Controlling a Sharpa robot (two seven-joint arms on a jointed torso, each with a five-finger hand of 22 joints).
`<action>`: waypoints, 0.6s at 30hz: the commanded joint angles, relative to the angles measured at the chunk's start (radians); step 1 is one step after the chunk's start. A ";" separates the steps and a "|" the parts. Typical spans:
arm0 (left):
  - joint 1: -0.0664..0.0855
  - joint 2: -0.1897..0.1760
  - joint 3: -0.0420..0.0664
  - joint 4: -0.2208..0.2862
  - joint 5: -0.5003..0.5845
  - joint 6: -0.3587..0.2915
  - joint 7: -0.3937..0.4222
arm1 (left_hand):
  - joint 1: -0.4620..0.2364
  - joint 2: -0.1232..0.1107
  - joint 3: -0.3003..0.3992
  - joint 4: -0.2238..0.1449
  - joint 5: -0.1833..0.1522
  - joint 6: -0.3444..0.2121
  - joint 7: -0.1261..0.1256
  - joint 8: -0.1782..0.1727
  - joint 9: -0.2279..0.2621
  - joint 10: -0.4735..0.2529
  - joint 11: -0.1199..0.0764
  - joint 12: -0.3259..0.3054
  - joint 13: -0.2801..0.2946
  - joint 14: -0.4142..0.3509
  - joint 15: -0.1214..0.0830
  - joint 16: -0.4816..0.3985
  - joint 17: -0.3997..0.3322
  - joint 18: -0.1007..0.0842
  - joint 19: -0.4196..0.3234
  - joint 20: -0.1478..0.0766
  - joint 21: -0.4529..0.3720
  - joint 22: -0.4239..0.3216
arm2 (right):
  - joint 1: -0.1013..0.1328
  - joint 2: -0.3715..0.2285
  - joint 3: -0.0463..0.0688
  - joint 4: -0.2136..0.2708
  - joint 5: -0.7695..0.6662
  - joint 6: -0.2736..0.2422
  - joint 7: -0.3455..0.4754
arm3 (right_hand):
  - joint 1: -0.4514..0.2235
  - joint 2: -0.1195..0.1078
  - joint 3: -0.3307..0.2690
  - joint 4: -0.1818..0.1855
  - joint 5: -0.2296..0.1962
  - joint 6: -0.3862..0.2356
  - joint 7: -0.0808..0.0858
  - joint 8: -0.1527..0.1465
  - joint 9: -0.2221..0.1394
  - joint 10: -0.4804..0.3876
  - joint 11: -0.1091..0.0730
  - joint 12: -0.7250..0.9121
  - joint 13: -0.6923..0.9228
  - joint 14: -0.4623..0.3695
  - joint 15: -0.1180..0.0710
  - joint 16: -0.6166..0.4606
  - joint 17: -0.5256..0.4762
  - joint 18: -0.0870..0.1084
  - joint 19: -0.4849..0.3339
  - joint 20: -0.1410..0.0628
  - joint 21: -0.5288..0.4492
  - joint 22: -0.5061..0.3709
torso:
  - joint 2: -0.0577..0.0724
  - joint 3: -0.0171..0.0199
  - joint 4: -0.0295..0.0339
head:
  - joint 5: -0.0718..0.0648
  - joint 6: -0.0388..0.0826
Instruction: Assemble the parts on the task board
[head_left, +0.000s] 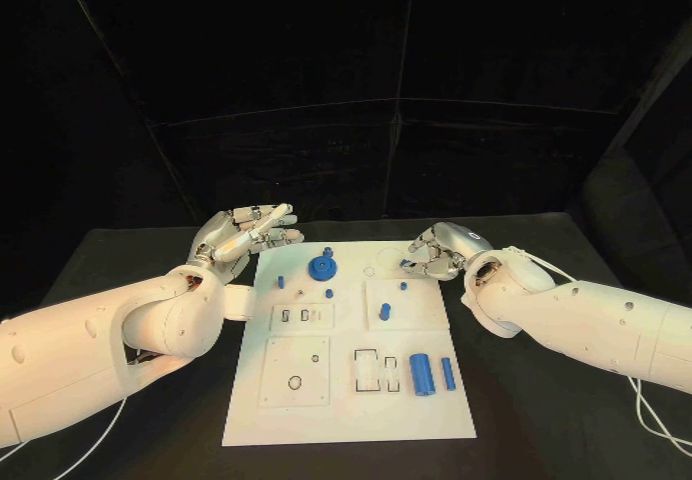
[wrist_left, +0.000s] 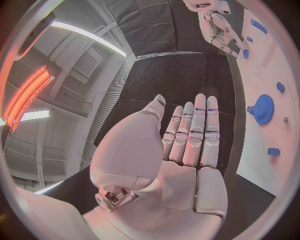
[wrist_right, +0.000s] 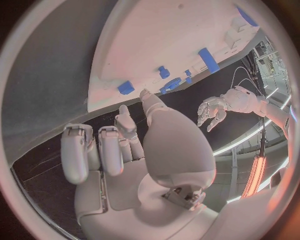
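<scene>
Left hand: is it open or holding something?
Open. The left hand holds nothing; its fingers lie stretched out straight, beside the task board.

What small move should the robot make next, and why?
Probably close the right hand on the small blue piece at its fingertips. The right hand already has the piece between its fingertips; the left one hovers open beside the board's far edge, and the gear lies close to it.

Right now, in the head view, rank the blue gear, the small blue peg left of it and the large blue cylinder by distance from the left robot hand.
1. Small blue peg, just below the left robot hand, at the board's left edge.
2. Blue gear, farther right, top centre.
3. Large blue cylinder, lower right.
</scene>
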 joint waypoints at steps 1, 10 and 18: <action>0.001 0.001 0.001 0.000 -0.005 0.014 0.002 | 0.008 -0.002 -0.001 -0.007 -0.004 0.006 0.003 -0.003 -0.002 0.006 0.003 -0.004 -0.001 0.000 -0.002 -0.007 0.002 0.015 0.007 0.003 -0.007 -0.001 | -0.004 0.008 0.000 -0.007 -0.016 0.012 -0.049 | 0.014 -0.003 -0.009 -0.001 -0.001 0.008 -0.003 0.008 0.002 -0.004 -0.001 -0.001 0.001 0.074 0.005 -0.007 0.111 -0.009 0.010 0.007 -0.004 0.144 | 0.001 -0.0004 0.0019 | 0.000 -0.001; 0.001 0.001 0.000 0.001 -0.005 0.015 0.001 | 0.008 -0.002 -0.001 -0.007 -0.004 0.006 0.003 -0.003 -0.002 0.006 0.003 -0.004 -0.001 0.000 -0.002 -0.007 0.002 0.015 0.007 0.003 -0.007 -0.001 | -0.015 0.022 0.000 -0.017 -0.040 0.025 -0.082 | 0.025 -0.002 -0.017 0.001 -0.002 0.016 -0.006 0.015 0.003 -0.003 -0.003 0.001 0.002 0.074 0.003 -0.007 0.111 -0.009 0.010 0.006 -0.004 0.145 | 0.000 -0.0007 0.0000 | 0.002 -0.003; 0.001 0.000 0.000 0.000 -0.005 0.015 0.000 | 0.008 -0.002 -0.001 -0.007 -0.004 0.006 0.003 -0.003 -0.002 0.006 0.003 -0.004 -0.001 0.000 -0.002 -0.007 0.002 0.015 0.007 0.003 -0.007 -0.001 | -0.017 0.027 0.000 -0.024 -0.046 0.031 -0.092 | 0.036 0.002 -0.021 0.001 0.001 0.020 -0.007 0.018 0.003 -0.001 -0.005 0.003 0.004 0.074 0.001 -0.007 0.111 -0.009 0.011 0.005 -0.004 0.145 | 0.000 -0.0001 0.0007 | 0.002 -0.004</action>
